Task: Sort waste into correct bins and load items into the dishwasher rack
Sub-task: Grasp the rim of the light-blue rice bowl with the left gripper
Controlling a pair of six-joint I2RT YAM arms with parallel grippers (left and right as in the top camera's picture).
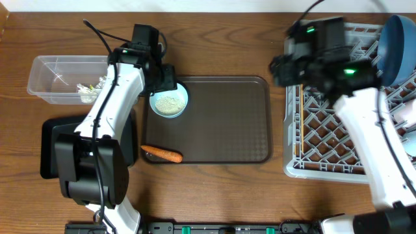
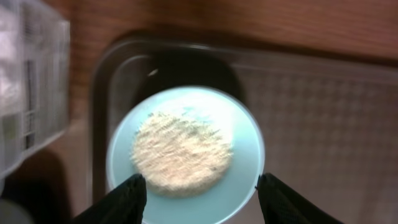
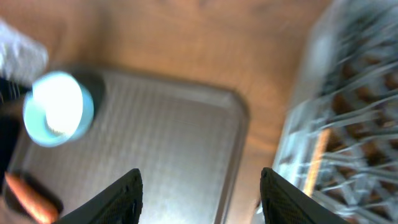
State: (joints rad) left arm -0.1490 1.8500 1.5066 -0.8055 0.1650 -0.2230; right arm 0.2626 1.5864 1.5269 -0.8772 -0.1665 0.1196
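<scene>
Looking down through the left wrist camera, I have the left gripper (image 2: pixel 199 200) spread wide. Its two dark fingers (image 2: pixel 124 199) sit at the bottom edge of the frame with the bowl (image 2: pixel 186 152) between them. The bowl's near rim fills most of the gap, and I cannot tell whether either pad touches it. A round patch of rice scraps (image 2: pixel 180 154) covers the bowl's floor.

From overhead, the bowl sits in the upper left corner of the brown serving tray (image 1: pixel 227 130), and the left arm reaches over it from the lower left of the frame. The carrot (image 1: pixel 162 154) lies in the tray's lower left corner, well apart from the bowl. The clear tub (image 1: pixel 45 75) is at the upper left of the overhead frame on the table (image 1: pixel 214 195), with a crumpled tissue (image 1: pixel 84 92) at its right end. A bit of yellow beside the tissue is too small to name. Below the tub, the black tray (image 1: pixel 47 153) is mostly hidden under the left arm.

The right gripper (image 3: pixel 199 196) is also wide apart with nothing between its fingers. It hangs near the serving tray's upper right corner, just beside the dishwasher rack (image 1: pixel 325 140). The rack fills the right side of the overhead frame, and the dark blue plate (image 1: pixel 398 40) stands on edge in its upper right corner.
</scene>
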